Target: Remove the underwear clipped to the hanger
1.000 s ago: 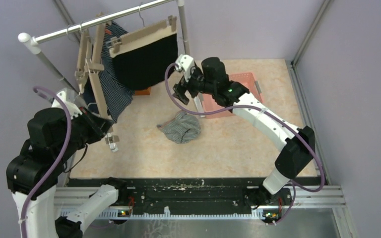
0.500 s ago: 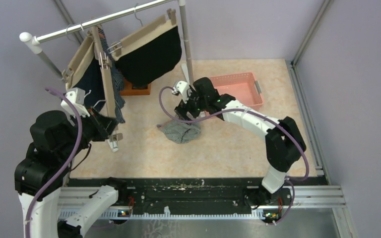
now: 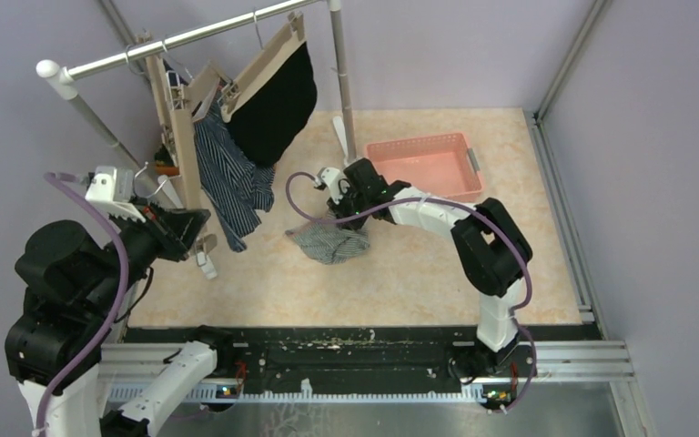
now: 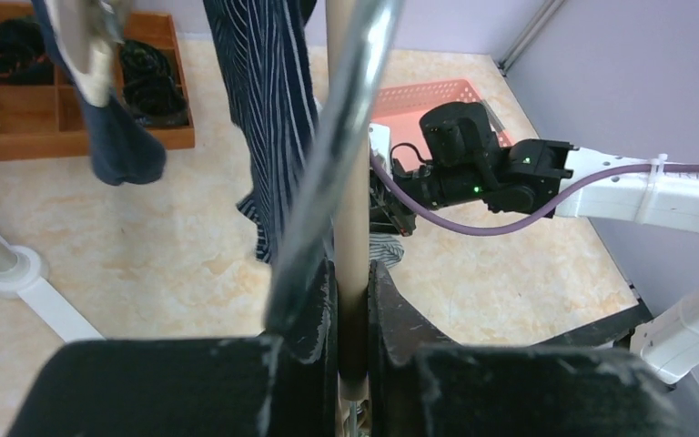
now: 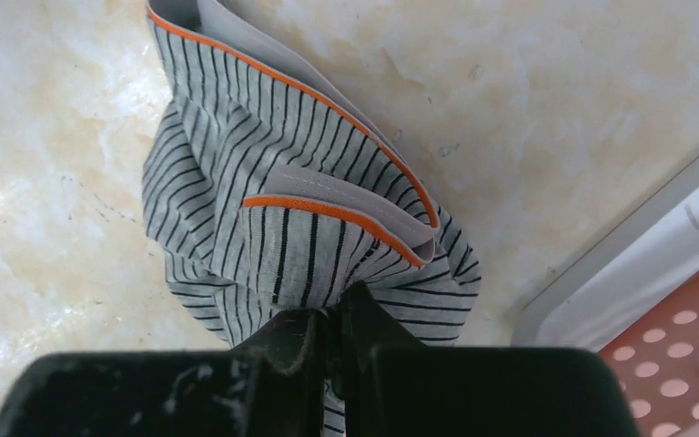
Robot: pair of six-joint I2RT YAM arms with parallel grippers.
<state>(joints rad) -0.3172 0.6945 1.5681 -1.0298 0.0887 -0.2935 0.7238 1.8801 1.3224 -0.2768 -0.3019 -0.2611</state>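
Observation:
A beige wooden hanger (image 3: pixel 180 137) hangs tilted from the metal rail (image 3: pixel 191 36). Its lower bar (image 4: pixel 353 182) is pinched in my shut left gripper (image 4: pixel 353 284), at the left in the top view (image 3: pixel 191 229). Navy-striped underwear (image 3: pixel 232 182) dangles from another hanger. Black underwear (image 3: pixel 278 105) with a beige waistband hangs on a third hanger behind it. Grey striped underwear (image 3: pixel 329 242) with orange trim lies crumpled on the floor (image 5: pixel 273 191). My right gripper (image 5: pixel 330 319) is down on it (image 3: pixel 332 217), jaws shut on a fold of the cloth.
A pink basket (image 3: pixel 423 167) stands right of the rack post (image 3: pixel 341 82), its corner in the right wrist view (image 5: pixel 683 337). A wooden tray (image 4: pixel 18 137) with dark rolled socks sits at the back left. The rack's white foot (image 4: pixel 5 273) is near my left arm.
My right gripper has come down from beside the black underwear to the grey striped underwear and shut on it. The hangers have swung, and the navy-striped underwear now hangs loose.

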